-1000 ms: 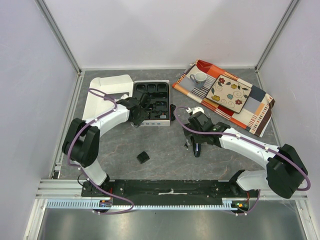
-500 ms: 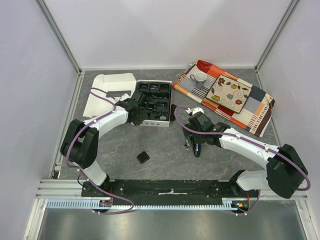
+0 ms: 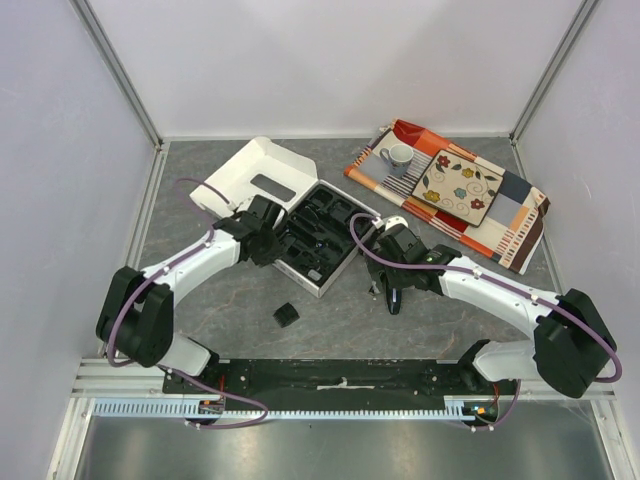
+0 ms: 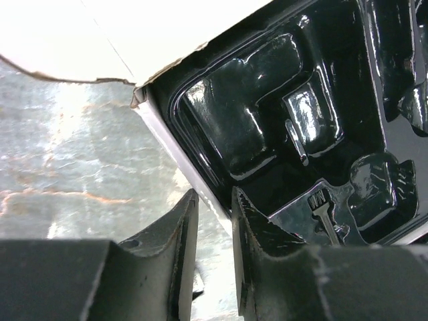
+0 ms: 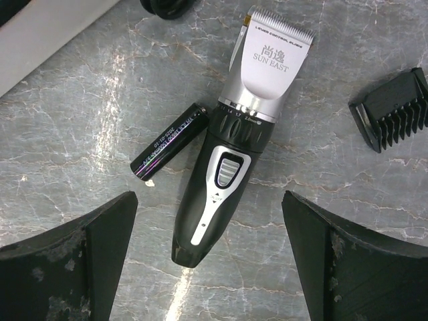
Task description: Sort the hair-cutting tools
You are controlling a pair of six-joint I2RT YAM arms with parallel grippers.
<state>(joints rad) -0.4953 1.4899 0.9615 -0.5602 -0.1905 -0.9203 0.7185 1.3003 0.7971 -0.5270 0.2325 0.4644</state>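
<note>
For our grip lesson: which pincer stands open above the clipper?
The right pincer, its fingers wide apart over the clipper; the left pincer is closed on the box.

Black and silver tools on grey marbled stone

The clipper point(image 5: 231, 144) is glossy black with a silver head carrying dark lettering, a silver stripe and a grey switch. The battery point(image 5: 172, 140) is black with a purple end and pale print, and the comb attachment point(image 5: 394, 107) is matt black. The table point(image 5: 100, 107) is grey, veined white and faint rust. The box point(image 3: 262, 175) is white and its tray point(image 4: 294, 134) shiny black. The cloth point(image 3: 520, 215) mixes orange, stripes and dark checks around a cream flowered panel, and the mug point(image 3: 399, 157) is grey.
</note>
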